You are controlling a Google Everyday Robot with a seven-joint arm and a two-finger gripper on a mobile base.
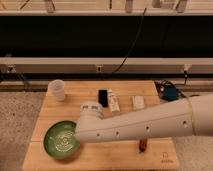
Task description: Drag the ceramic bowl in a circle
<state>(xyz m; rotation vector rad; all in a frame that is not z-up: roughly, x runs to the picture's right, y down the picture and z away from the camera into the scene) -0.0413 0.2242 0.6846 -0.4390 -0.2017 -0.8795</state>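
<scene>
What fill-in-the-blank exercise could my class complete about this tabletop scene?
1. The ceramic bowl on the wooden table is ____ in colour.
2. The arm reaches across the table, and its gripper is down at the rim of the ____.
3. Behind the bowl, near the table's far edge, stands a white ____.
Missing words: green; bowl; cup.

Warm even light, darker at top; faint shadow nr jaws at bowl
</scene>
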